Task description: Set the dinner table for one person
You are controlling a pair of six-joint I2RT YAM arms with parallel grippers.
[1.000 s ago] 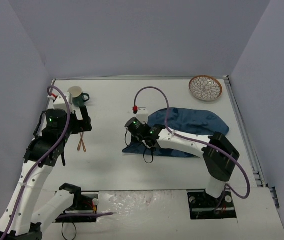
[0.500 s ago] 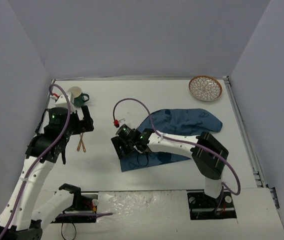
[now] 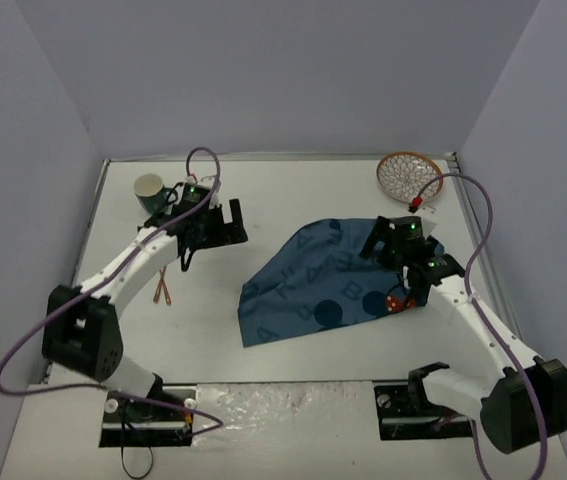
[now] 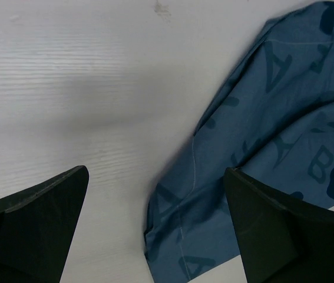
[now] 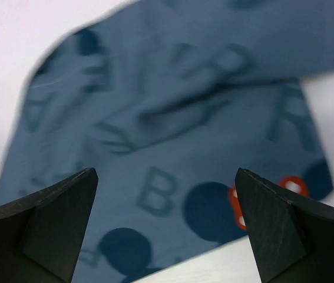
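Rumpled blue mat [image 3: 328, 285] on dinner table [image 3: 293, 190].
Left gripper [image 3: 225, 224], right gripper [image 3: 411, 292] spread, empty; mug [image 3: 151, 190], patterned dish [image 3: 409, 175] well apart.

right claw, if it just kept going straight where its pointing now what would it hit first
Most likely the blue cloth mat. The right claw stands open and aims down at the mat's lettered middle, with nothing in between. How high above the mat it hangs is unclear.
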